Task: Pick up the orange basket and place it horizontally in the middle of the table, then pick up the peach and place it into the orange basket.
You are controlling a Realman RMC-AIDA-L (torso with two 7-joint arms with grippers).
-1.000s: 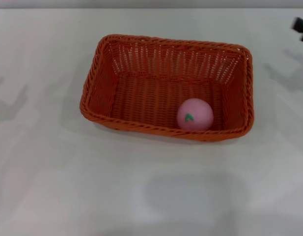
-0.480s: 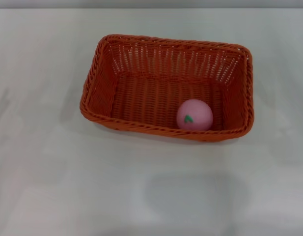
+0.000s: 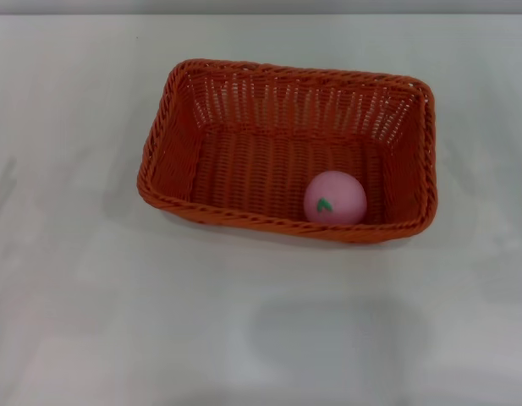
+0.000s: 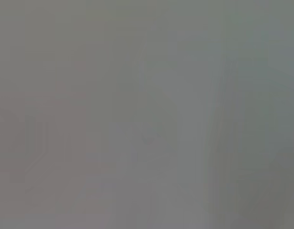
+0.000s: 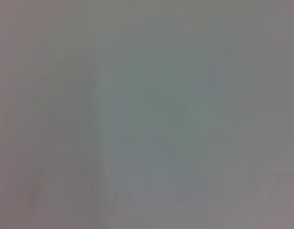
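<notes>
The orange basket (image 3: 244, 139) lies lengthwise across the middle of the white table (image 3: 74, 296) in the head view. Inside it, near the front right corner of its floor, rests the pink peach (image 3: 335, 198) with its green leaf mark facing me. Neither gripper appears in the head view. Both wrist views show only a plain grey surface with no fingers and no objects.
Bare tabletop surrounds the basket on all sides. The table's far edge (image 3: 261, 14) runs along the top of the head view.
A dark piece of the right arm at the far right edge of the head view one second ago has left the picture. Basket and peach have not moved.
</notes>
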